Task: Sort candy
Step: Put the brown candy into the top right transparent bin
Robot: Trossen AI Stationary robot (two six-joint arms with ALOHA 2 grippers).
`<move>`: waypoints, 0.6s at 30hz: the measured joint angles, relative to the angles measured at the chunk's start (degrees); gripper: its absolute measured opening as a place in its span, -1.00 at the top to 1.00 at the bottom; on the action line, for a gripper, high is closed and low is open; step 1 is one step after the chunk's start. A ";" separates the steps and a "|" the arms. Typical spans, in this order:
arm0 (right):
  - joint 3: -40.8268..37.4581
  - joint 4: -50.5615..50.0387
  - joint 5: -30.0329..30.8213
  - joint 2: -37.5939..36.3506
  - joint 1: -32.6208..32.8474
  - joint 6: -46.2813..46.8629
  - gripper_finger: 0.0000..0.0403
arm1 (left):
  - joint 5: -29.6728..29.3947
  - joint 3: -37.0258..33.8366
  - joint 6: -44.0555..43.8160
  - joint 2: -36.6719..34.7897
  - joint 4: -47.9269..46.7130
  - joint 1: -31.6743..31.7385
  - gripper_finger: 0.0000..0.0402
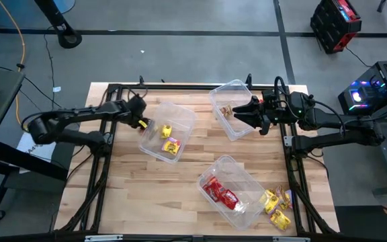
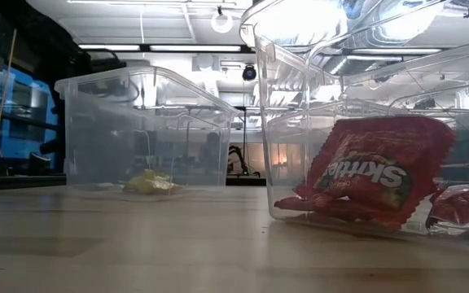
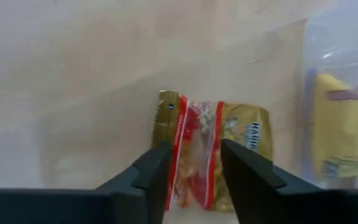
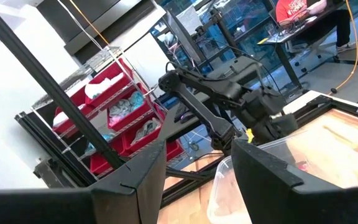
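Observation:
My left gripper (image 1: 142, 123) (image 3: 194, 152) sits at the left rim of the left clear tub (image 1: 168, 131), open over a gold candy packet with red stripes (image 3: 210, 143). That tub holds yellow packets (image 1: 169, 141) (image 3: 344, 124) (image 2: 149, 183). My right gripper (image 1: 237, 111) (image 4: 197, 149) hovers open and empty over the far tub (image 1: 232, 101), where brown-gold candy (image 1: 226, 109) lies. The near tub (image 1: 244, 176) holds red packets (image 1: 220, 193) (image 2: 373, 175). Loose yellow and mixed packets (image 1: 277, 205) lie on the table by the near right corner. My left gripper holds its two open fingers over the gold packet's striped middle (image 3: 191, 134). Both gold ends stick out past the fingers. The packet lies on the table (image 3: 73, 93), beside the tub's wall.
The three tubs stand slanted across the wooden table. Bare wood (image 1: 140, 195) lies at the near left and between the tubs. The black frame rails (image 1: 103, 168) run along the table's sides. Shelves and another arm show beyond the table in the right wrist view.

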 joint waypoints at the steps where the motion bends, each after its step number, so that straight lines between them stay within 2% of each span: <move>1: 0.00 -0.02 0.00 0.00 0.00 -0.01 0.12 | -0.03 0.01 -0.07 1.52 0.58 -0.41 0.26; 4: 0.00 0.00 0.00 0.00 0.00 -0.03 0.12 | -1.92 0.40 -0.28 6.32 1.04 -1.43 0.13; 7: -0.01 0.01 0.00 0.00 0.00 -0.03 0.12 | -4.21 0.95 -1.20 10.09 2.07 -2.56 0.12; 9: 0.00 0.00 -0.02 0.00 0.00 -0.03 0.12 | -6.09 1.10 -1.19 10.71 1.85 -3.73 0.26; 12: 0.00 0.00 -0.04 0.00 0.00 0.44 0.12 | -8.03 0.56 -1.18 8.68 0.93 -4.54 0.75; 13: 0.00 0.00 -0.04 0.00 0.00 0.44 0.12 | -8.33 0.37 -0.99 7.10 0.43 -4.60 0.86; 18: -0.01 0.02 -0.08 0.00 0.02 1.58 0.12 | -12.57 0.21 -2.53 -4.24 -2.82 -2.66 0.97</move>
